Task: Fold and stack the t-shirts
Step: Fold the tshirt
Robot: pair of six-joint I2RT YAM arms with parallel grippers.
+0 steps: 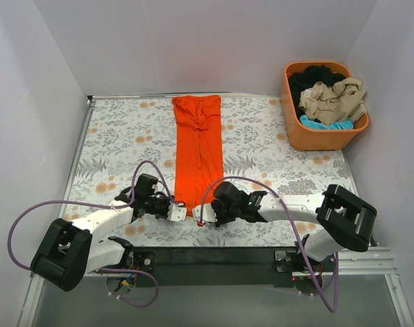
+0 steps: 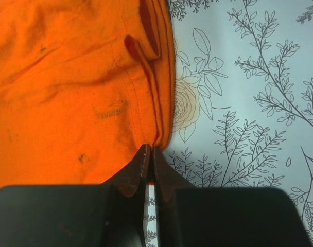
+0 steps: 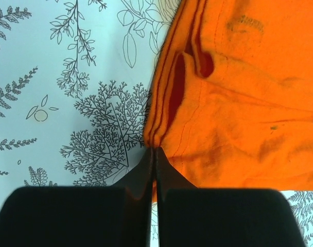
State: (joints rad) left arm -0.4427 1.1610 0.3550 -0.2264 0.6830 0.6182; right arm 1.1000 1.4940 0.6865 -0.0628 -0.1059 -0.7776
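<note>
The orange t-shirt (image 1: 197, 146) lies folded into a long narrow strip down the middle of the table, collar end far, hem end near. My left gripper (image 1: 182, 212) is shut on the strip's near left corner, seen in the left wrist view (image 2: 151, 149) pinching the layered orange edge (image 2: 69, 92). My right gripper (image 1: 202, 221) is shut on the near right corner, seen in the right wrist view (image 3: 154, 149) pinching the folded edge (image 3: 239, 103). Beige (image 1: 333, 99), black (image 1: 316, 75) and turquoise (image 1: 326, 125) t-shirts lie bundled in the basket.
The rigid orange plastic basket (image 1: 316, 139) stands at the back right corner. The table carries a floral-print cover (image 1: 125, 136). White walls close in the left, back and right sides. A black bar (image 1: 207, 255) runs along the near edge.
</note>
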